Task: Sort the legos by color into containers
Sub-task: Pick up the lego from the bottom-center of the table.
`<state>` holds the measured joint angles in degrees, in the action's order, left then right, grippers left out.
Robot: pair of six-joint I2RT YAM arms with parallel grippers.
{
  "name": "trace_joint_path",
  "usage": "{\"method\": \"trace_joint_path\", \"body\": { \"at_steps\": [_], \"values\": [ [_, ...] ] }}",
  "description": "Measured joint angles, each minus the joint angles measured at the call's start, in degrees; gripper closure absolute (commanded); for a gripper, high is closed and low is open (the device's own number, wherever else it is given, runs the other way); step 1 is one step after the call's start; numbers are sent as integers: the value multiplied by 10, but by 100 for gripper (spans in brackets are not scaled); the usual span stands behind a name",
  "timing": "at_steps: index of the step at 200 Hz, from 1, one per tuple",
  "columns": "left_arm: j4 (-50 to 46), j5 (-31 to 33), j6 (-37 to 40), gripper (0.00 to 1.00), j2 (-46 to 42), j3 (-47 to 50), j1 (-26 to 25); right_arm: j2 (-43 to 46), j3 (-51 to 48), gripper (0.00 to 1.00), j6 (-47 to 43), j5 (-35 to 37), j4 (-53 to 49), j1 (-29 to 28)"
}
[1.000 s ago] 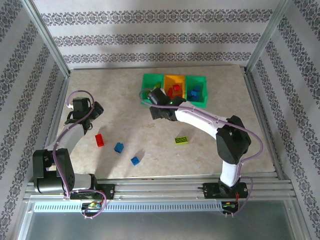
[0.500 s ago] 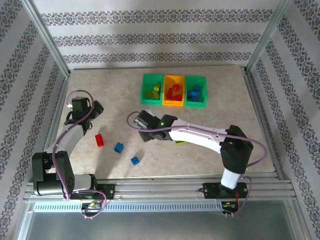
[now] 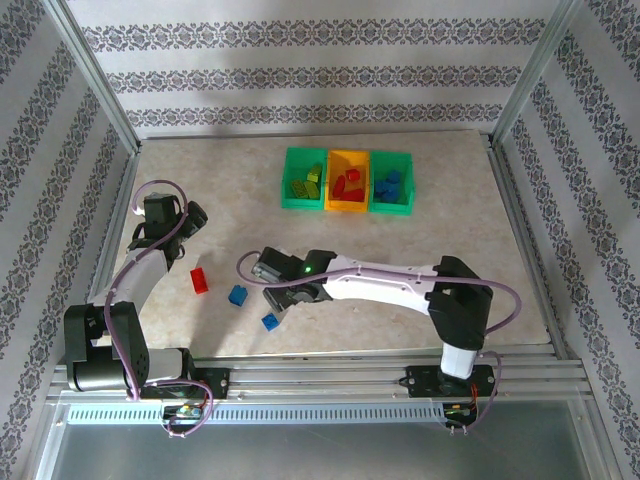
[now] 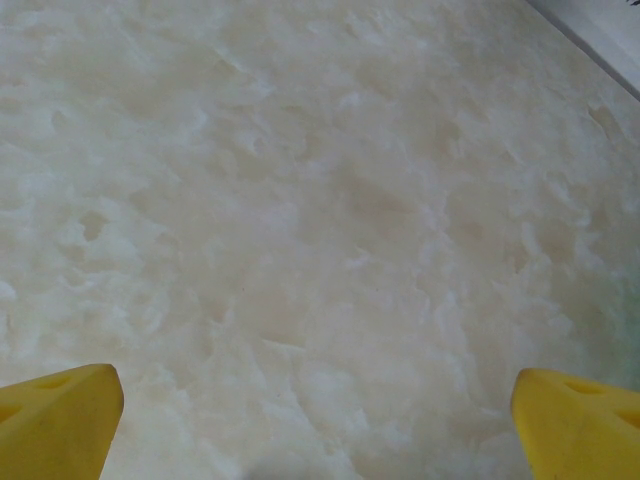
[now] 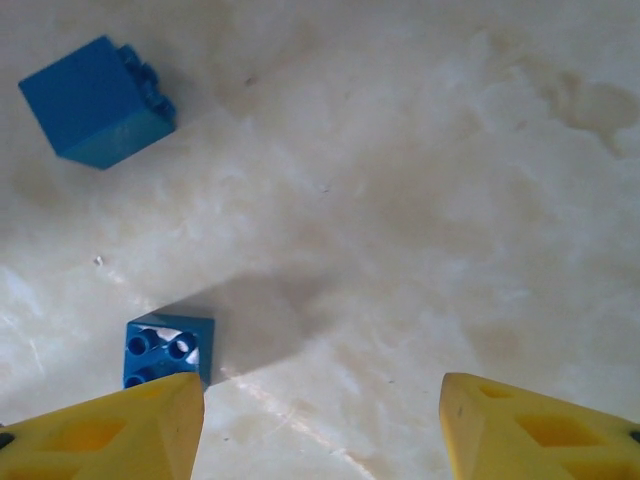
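Three containers stand in a row at the back: a green bin (image 3: 303, 181) with lime legos, an orange-yellow bin (image 3: 348, 183) with red ones, and a green bin (image 3: 392, 184) with blue ones. On the table lie a red brick (image 3: 200, 281) and two blue bricks (image 3: 238, 295) (image 3: 270, 321). My right gripper (image 3: 275, 298) (image 5: 320, 400) hangs open just above the table with nothing between its fingers. The small blue brick (image 5: 167, 350) sits by its left finger, and the bigger blue brick (image 5: 97, 100) lies farther off. My left gripper (image 3: 190, 218) (image 4: 312, 400) is open over bare table.
The right arm (image 3: 380, 282) stretches low across the middle of the marble table (image 3: 450, 250). Metal frame rails (image 3: 520, 220) run along the sides and front. The left wrist view has a rail (image 4: 600, 40) at its top right corner.
The right arm swung from the bins down to the front left, beside the two blue bricks; its forearm now covers the lime brick. The left arm stayed put.
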<state>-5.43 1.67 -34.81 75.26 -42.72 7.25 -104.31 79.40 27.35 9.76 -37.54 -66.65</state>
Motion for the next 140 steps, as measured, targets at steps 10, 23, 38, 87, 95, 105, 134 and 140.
{"method": "trace_joint_path", "body": {
  "at_steps": [10,23,38,87,95,105,134,140],
  "values": [
    [0,0,0,0,0,0,0,-14,7,37,0,-8,0,-5],
    [0,0,0,0,0,0,0,-31,17,37,-1,-17,-3,-12],
    [0,0,0,0,0,0,0,-45,26,37,-1,-28,-4,-18],
    [3,0,0,0,3,0,0,-76,56,39,7,-73,-6,-23],
    [3,0,0,0,3,0,0,-83,61,39,10,-80,-6,-23],
    [4,0,0,0,4,0,0,-93,65,40,13,-92,-8,-23],
    [4,0,0,0,7,0,0,-125,77,41,25,-115,-16,-24],
    [4,0,0,0,8,0,0,-131,79,41,26,-119,-19,-25]
  ]
}}
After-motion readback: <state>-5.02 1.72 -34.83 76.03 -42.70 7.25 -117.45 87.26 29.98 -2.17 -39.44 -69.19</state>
